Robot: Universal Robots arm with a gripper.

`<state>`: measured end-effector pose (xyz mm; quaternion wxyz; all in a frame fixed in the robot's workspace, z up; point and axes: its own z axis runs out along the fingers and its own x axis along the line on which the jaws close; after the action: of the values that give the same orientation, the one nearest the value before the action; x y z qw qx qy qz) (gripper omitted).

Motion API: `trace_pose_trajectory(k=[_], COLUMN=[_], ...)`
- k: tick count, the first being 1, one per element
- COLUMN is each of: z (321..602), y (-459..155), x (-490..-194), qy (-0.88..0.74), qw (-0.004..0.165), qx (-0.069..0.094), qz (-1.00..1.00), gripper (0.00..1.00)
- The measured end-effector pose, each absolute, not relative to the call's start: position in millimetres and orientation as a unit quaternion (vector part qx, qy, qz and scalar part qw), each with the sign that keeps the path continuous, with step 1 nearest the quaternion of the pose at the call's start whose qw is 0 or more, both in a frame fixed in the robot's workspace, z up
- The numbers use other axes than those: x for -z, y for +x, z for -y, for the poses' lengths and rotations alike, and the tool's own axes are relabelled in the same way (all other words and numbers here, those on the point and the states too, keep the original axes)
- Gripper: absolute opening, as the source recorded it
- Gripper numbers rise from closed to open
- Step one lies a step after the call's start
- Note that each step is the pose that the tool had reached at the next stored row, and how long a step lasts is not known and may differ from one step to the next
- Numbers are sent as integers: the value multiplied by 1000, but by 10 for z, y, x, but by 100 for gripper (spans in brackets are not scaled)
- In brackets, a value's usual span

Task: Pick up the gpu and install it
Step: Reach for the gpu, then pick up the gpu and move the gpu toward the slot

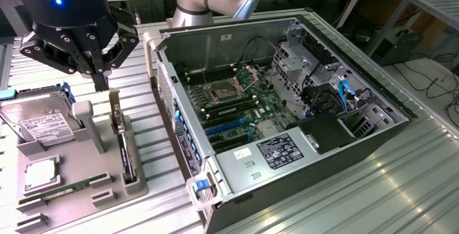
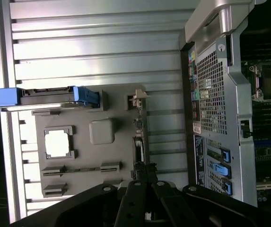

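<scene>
The gpu (image 1: 123, 137) is stood on edge in a grey tray (image 1: 90, 156) beside a hard drive (image 1: 36, 117); the pincer (image 1: 100, 83) is seen shut and empty above it

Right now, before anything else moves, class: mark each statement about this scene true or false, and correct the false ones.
1. The gripper hangs above the grey holder, outside the computer case. True.
2. The gripper's jaws are wide open. False: they are shut.
3. The gpu stands on edge in a slot of the grey holder. True.
4. The hard drive lies inside the computer case. False: the hard drive rests in the grey holder, on the exterior view's left.
5. The computer case is open, with its motherboard in sight. True.
</scene>
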<state>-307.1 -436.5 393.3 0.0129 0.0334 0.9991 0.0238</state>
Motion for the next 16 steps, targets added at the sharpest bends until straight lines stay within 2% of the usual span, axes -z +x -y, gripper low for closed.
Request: trace_pose_trajectory(k=[10, 13, 14, 16], z=[4365, 4365, 4365, 4365], y=[-3070, -3070, -3070, -3070], x=[-3933, -3933, -3933, -3933], qy=[33, 33, 33, 33], qw=[13, 13, 13, 13], qx=[-24, -24, -24, -24], qz=[-999, -999, -999, -999], gripper=[11, 29, 29, 42])
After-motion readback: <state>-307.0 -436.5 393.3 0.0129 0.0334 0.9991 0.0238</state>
